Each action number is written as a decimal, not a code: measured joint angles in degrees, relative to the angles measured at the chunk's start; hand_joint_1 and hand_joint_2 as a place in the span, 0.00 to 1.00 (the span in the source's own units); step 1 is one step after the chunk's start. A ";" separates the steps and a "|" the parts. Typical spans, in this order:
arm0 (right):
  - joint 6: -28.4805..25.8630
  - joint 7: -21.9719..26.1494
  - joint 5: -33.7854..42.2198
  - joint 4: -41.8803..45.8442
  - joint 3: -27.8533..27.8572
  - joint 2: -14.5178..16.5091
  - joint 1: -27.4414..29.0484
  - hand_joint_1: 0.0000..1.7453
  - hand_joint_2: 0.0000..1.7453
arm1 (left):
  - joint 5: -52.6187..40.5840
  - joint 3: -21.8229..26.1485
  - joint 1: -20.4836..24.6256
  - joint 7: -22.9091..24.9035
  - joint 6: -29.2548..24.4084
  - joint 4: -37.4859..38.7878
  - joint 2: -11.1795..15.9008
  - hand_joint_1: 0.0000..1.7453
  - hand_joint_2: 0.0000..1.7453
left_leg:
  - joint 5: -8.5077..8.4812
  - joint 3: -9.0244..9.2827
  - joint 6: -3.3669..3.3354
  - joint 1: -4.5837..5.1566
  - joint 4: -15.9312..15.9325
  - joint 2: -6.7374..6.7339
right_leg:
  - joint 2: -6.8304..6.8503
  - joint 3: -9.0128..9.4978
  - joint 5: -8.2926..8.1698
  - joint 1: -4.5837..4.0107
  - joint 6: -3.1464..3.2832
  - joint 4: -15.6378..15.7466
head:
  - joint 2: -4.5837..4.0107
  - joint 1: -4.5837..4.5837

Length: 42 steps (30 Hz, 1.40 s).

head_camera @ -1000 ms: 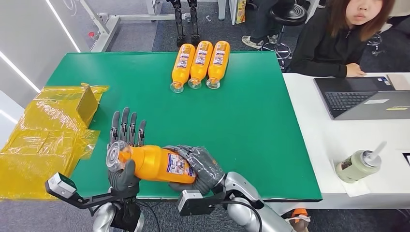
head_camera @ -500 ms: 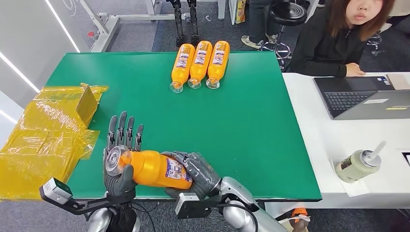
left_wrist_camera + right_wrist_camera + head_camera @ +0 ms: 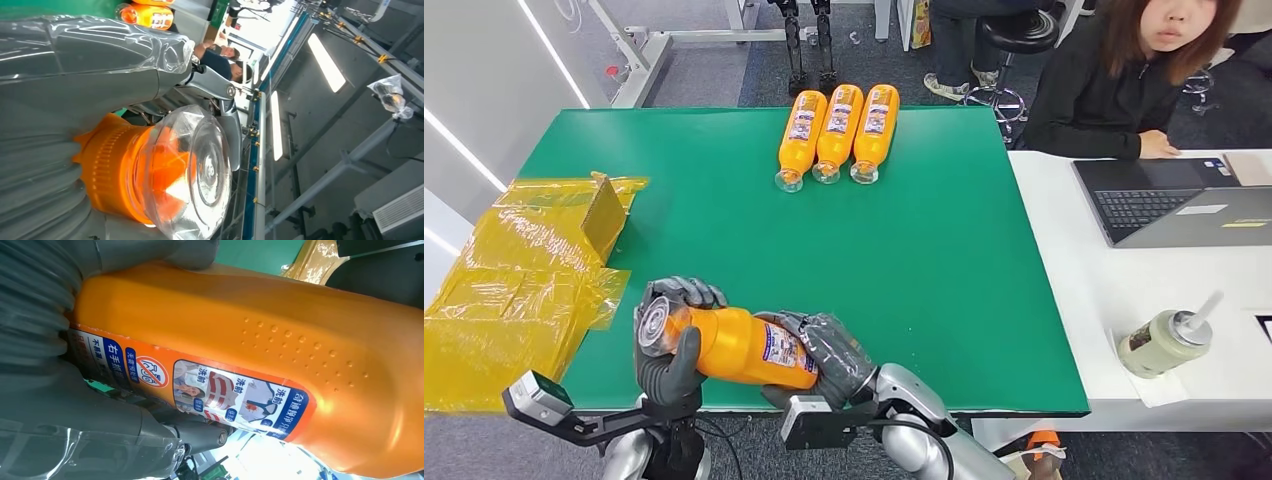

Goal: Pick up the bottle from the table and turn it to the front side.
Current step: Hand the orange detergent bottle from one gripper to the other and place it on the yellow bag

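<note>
We see the orange bottle [image 3: 739, 345] lying on its side above the near edge of the green table [image 3: 944, 270], held between both hands. The left hand [image 3: 669, 350] is wrapped around the cap end, its fingers [image 3: 686, 292] curled over the clear cap [image 3: 192, 170] and the thumb pressed against the neck from below. The right hand [image 3: 829, 355] grips the base end, fingers closed round the body beside the printed label [image 3: 225, 397] (the label faces the right wrist camera, with a patch of raised dots on the plastic above it). Both hands are clamped on the bottle.

At the far edge of the table three more orange bottles [image 3: 837, 130] lie side by side, touching, caps toward us. A cardboard box covered in yellow tape sits at the left edge of the table. A person in a black top [image 3: 1104, 95] sits at the white desk [image 3: 1124, 300] on the right, by a laptop [image 3: 1174, 200].
</note>
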State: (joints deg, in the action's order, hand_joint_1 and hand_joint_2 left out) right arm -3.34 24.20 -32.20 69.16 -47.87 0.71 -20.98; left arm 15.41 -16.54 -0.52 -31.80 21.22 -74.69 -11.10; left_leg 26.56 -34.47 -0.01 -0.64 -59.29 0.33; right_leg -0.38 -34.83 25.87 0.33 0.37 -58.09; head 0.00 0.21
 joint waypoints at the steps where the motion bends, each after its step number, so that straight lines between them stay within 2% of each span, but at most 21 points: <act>1: 0.00 -0.02 -0.01 -0.01 0.00 0.02 -0.02 0.77 1.00 | 0.00 0.03 0.03 -0.01 0.00 0.01 0.00 1.00 1.00 | 0.00 0.00 0.00 0.00 0.00 0.00 | 0.00 0.00 0.00 0.00 0.00 0.00 | 0.00 0.01; 17: 0.00 -0.14 -0.02 -0.07 0.00 0.18 -0.24 0.77 1.00 | -0.01 0.25 0.39 -0.03 -0.05 0.09 0.00 1.00 1.00 | 0.00 0.00 0.00 0.00 0.00 0.00 | 0.00 0.00 0.00 0.00 0.00 0.00 | 0.00 0.01; 18: 0.02 -0.15 -0.02 -0.08 0.00 0.19 -0.37 0.62 1.00 | 0.01 0.27 0.56 -0.05 -0.06 0.16 0.01 1.00 1.00 | 0.00 0.00 0.00 0.00 0.00 0.00 | 0.00 0.00 0.00 0.00 0.00 0.00 | 0.00 0.01; 21: 0.16 -0.20 -0.03 -0.10 0.00 0.25 -0.72 0.05 1.00 | 0.13 0.39 0.98 -0.13 -0.07 0.38 0.01 1.00 1.00 | 0.00 0.00 0.00 0.00 0.00 0.00 | 0.00 0.01 0.00 0.00 0.00 0.00 | 0.00 0.00; 22: 0.26 -0.19 -0.05 -0.10 0.00 0.29 -0.77 0.00 1.00 | 0.22 0.44 1.10 -0.16 -0.08 0.43 0.01 1.00 1.00 | 0.00 0.00 0.00 0.00 0.00 0.00 | 0.00 0.01 -0.01 0.00 0.00 0.00 | 0.00 0.00; 28: 0.04 -0.04 0.19 -0.11 0.00 0.36 -1.03 0.00 1.00 | 1.46 0.58 1.36 -0.26 -0.25 0.60 0.17 1.00 1.00 | 0.00 0.00 0.00 0.00 0.00 0.00 | 0.00 0.00 0.00 0.00 0.00 0.00 | 0.00 0.01; 42: -6.10 2.38 2.31 0.09 0.00 0.93 -0.88 0.00 1.00 | 2.99 1.09 1.90 -0.73 -2.58 0.61 0.45 1.00 1.00 | 0.00 0.00 0.00 0.00 0.00 0.00 | 0.00 0.01 -0.01 0.00 0.01 -0.01 | 0.00 0.01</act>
State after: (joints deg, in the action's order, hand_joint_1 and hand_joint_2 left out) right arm -9.44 26.58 -29.89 69.24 -47.87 1.64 -21.85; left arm 18.40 -15.45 1.38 -32.53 18.64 -74.08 -10.66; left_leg 26.56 -34.47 0.00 -0.64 -59.29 0.33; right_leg -0.38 -34.83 25.87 0.33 0.38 -58.10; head 0.00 0.22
